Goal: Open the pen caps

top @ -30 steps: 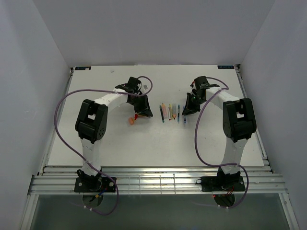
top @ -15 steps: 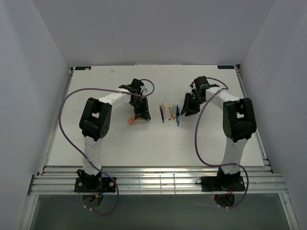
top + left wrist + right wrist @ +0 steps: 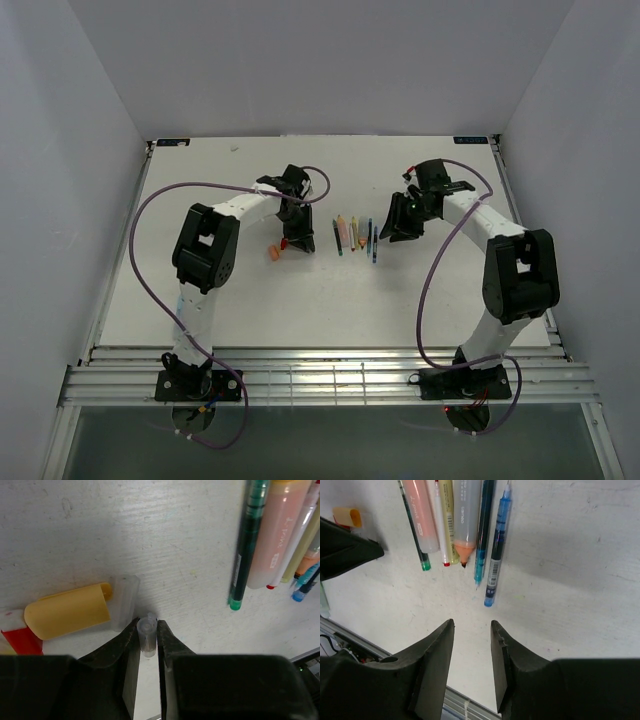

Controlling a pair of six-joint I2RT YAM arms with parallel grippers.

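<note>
The left gripper (image 3: 147,628) is clenched on a clear cap (image 3: 147,639), which is grasped between the fingers (image 3: 126,642) with one end projecting just past the tips; whether it touches the table (image 3: 165,525) cannot be told. In the left wrist view, a second clear cap (image 3: 123,602) lies just beside the tips at 11 o'clock and touches a yellow cap (image 3: 67,612) at 10 o'clock. A red cap (image 3: 19,639) is seen just beside the yellow cap's other end, at 9 o'clock. The pens (image 3: 277,535) lie well apart from the caps at 1 to 2 o'clock, a green pen (image 3: 246,545) being the nearest. The right gripper (image 3: 472,624) is released: the jaws are parted, nothing is held, and bare table is seen in the gap. In the right wrist view, the pens are laid side by side at 11 to 12 o'clock. A blue pen (image 3: 496,555) lies nearest the tips, uncapped, with a teal pen (image 3: 484,530) just to its left. In the top view, the row of pens lies between the two grippers.
</note>
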